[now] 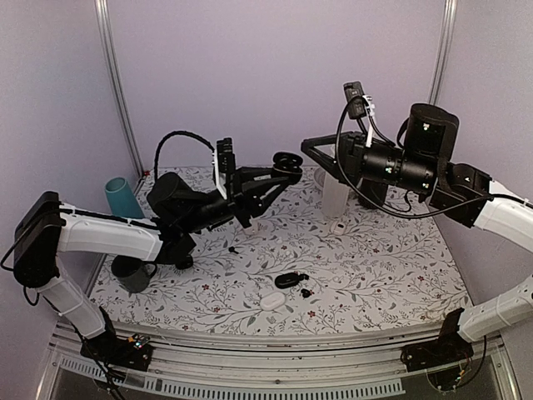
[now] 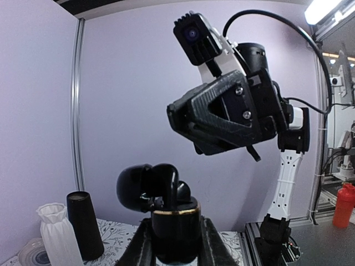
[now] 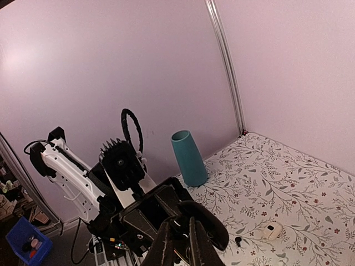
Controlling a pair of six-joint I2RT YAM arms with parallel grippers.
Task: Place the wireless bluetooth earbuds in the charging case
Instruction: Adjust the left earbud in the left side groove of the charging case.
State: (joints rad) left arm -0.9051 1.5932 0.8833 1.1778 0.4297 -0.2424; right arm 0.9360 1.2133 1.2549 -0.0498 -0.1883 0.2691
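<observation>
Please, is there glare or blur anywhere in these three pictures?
Top external: dim, even light, no glare. Left wrist: a bright ceiling lamp flares at upper right; the glossy black open charging case carries small highlights. Right wrist: the near right gripper is dark and soft.

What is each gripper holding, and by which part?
Left gripper clamps the open charging case by its lower body; the right gripper holds nothing.

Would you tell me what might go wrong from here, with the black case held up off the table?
1. The left gripper pinches only the lower body of the open charging case in mid-air; a push from the right gripper might tilt or dislodge it.
2. Anything small that slips out up there may be hard to find on the busy patterned table.
</observation>
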